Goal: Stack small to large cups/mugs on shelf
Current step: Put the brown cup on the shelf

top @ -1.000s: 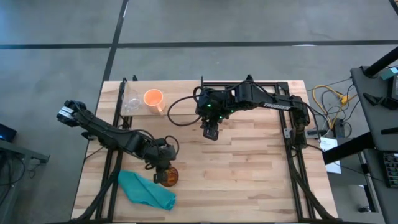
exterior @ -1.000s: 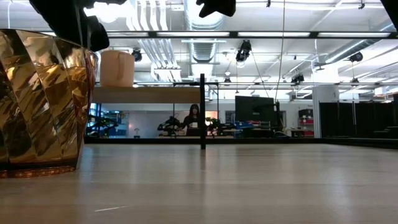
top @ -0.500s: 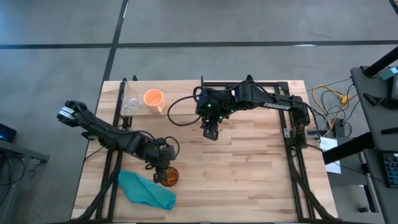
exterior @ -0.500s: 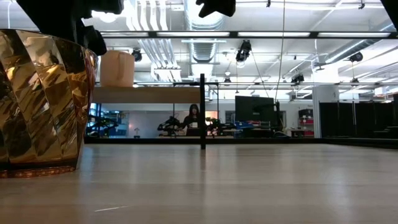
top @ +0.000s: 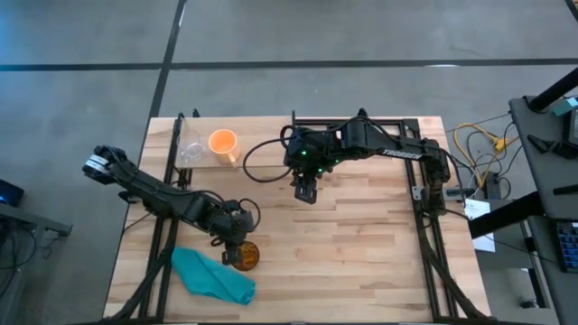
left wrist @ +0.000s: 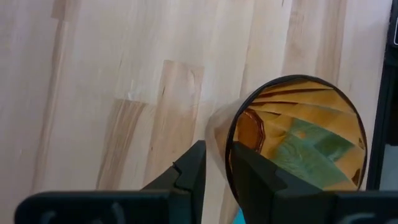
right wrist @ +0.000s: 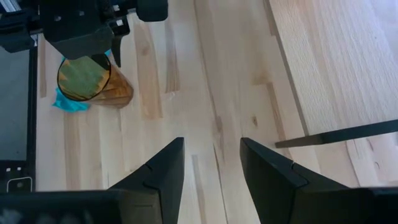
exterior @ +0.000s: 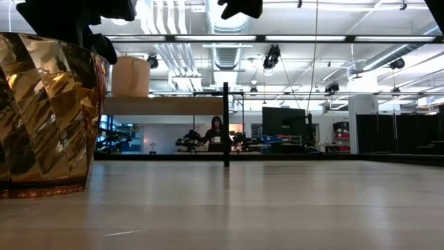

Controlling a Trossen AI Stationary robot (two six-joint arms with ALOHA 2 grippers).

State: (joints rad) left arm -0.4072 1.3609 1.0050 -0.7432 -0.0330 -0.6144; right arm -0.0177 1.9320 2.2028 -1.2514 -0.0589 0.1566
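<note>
The amber-brown patterned tumbler (top: 246, 255) stands upright on its base on the table, near the near-left part; it fills the left of the low view (exterior: 45, 114). My left gripper (left wrist: 217, 165) is over its rim, open narrowly, one finger over the mouth and one outside the wall. The orange mug (top: 223, 144) and the clear cup (top: 190, 150) stand side by side on the wooden shelf (top: 257, 155) at the far left. My right gripper (top: 305, 191) hangs open above the table's middle, holding nothing. My left gripper comes from above, pointing down, at the tumbler's rim (left wrist: 229, 134) on the side toward the table's left. One finger (left wrist: 252, 168) is over the mouth, the other finger (left wrist: 191, 168) outside the wall. Whether either touches the glass, I cannot tell.
A crumpled teal cloth (top: 212, 275) lies on the table just left of the tumbler, toward the near edge. Black frame posts (top: 423, 194) run along the right side. Bare wood lies between the tumbler and the shelf. A black upright post (exterior: 225, 125) stands at the shelf's end.
In the low view my left gripper has sunk a little toward the tumbler's rim. The tumbler has stayed where it stood.
</note>
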